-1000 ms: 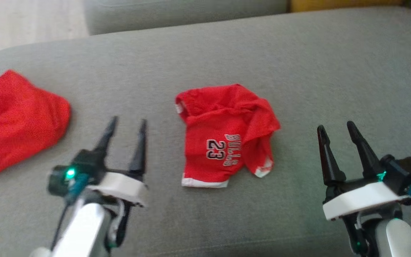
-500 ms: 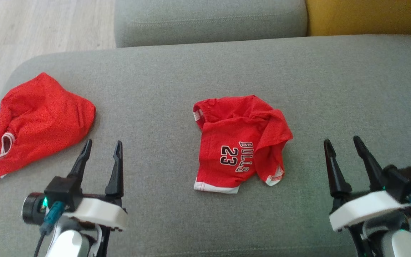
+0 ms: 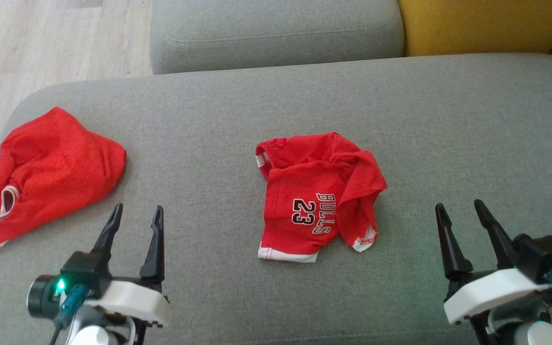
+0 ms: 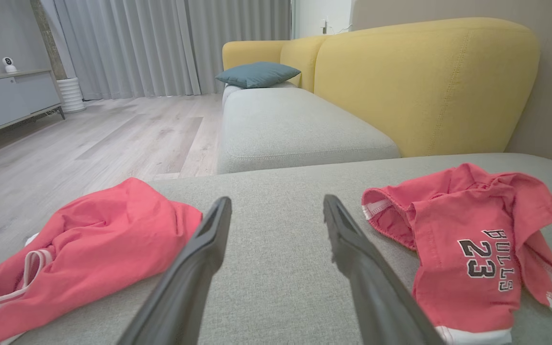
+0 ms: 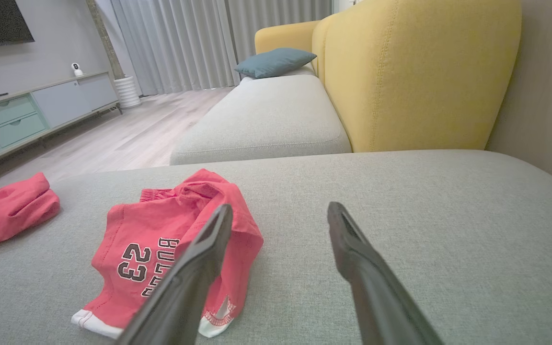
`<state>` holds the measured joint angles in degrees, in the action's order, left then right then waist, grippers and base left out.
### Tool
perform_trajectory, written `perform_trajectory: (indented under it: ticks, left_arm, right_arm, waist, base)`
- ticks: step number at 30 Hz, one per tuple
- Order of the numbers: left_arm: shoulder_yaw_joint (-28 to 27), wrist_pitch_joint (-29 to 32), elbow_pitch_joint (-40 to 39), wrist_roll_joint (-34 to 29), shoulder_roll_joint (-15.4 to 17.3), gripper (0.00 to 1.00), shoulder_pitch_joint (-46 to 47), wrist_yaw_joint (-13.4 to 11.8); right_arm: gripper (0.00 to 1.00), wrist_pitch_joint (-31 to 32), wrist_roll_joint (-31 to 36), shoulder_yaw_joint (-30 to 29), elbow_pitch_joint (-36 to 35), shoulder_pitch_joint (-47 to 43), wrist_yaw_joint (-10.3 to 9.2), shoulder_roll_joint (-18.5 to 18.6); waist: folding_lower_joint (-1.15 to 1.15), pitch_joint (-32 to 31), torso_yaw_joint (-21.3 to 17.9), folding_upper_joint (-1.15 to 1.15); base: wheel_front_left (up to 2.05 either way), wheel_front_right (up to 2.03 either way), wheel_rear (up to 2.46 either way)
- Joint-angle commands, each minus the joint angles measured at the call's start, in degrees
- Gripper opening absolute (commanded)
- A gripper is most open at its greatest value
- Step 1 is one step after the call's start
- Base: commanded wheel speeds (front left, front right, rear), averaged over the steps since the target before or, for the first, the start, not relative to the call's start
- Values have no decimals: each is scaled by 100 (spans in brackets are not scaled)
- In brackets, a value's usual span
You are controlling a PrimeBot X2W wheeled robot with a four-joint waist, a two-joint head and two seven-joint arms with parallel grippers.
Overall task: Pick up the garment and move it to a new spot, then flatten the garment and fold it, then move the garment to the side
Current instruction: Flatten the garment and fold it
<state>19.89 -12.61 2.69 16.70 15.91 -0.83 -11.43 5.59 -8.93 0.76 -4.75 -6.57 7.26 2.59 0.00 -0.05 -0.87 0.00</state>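
A crumpled red garment (image 3: 319, 191) printed "BULLS 23" in black lies in the middle of the grey sofa cushion (image 3: 448, 134); it shows at the right in the left wrist view (image 4: 472, 244) and at the lower left in the right wrist view (image 5: 161, 249). My left gripper (image 3: 137, 214) hovers open at the lower left, well left of the garment, with nothing between its fingers. My right gripper (image 3: 458, 208) stands open at the lower right, apart from the garment's right side, also holding nothing.
A second red garment (image 3: 46, 167) with white trim lies bunched at the cushion's left end. Beyond are another grey seat cushion (image 3: 276, 28), a yellow sofa back (image 3: 487, 24) and wooden floor (image 3: 41, 43) to the left.
The head camera has tilted, so the whole picture shifted. My left gripper drew back toward the lower left. Both garments lie as before and both grippers stayed open.
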Motion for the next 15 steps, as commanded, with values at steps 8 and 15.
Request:
perform_trajectory:
  ticks: [8,15]
  left_arm:
    - [-171,24,-261,-51,159,100,211,-73]
    - [-154,25,-247,-30,181,100,225,-81]
  right_arm:
    - [100,20,13,115,-233,186,23,29]
    - [100,27,19,125,-218,211,23,29]
  waist:
    - [0,22,4,0]
    - [0,37,7,0]
  base:
    - [0,0,0]
    - [0,0,0]
